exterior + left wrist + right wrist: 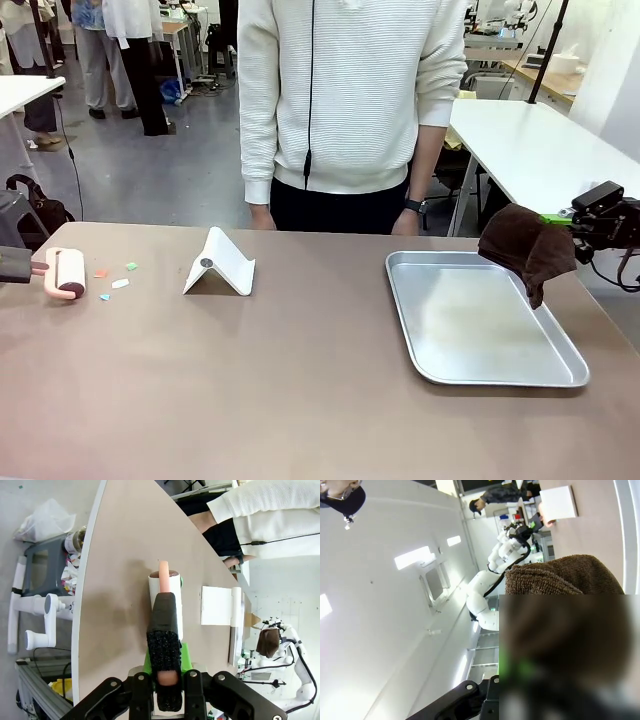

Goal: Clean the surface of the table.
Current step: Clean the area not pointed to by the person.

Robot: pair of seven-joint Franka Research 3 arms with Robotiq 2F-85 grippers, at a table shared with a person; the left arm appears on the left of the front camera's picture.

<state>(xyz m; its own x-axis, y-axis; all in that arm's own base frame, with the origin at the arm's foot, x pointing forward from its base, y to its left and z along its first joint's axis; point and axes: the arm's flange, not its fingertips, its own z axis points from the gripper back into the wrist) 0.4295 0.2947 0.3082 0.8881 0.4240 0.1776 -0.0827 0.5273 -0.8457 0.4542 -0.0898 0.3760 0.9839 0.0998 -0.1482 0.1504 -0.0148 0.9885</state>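
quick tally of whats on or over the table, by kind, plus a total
lint roller: 1
paper scraps: 4
white folded stand: 1
metal tray: 1
brown cloth: 1
total on or over the table: 8

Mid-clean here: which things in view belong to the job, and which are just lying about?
Job: table; lint roller in left gripper; brown cloth in right gripper; paper scraps.
Lying about: white stand; metal tray.
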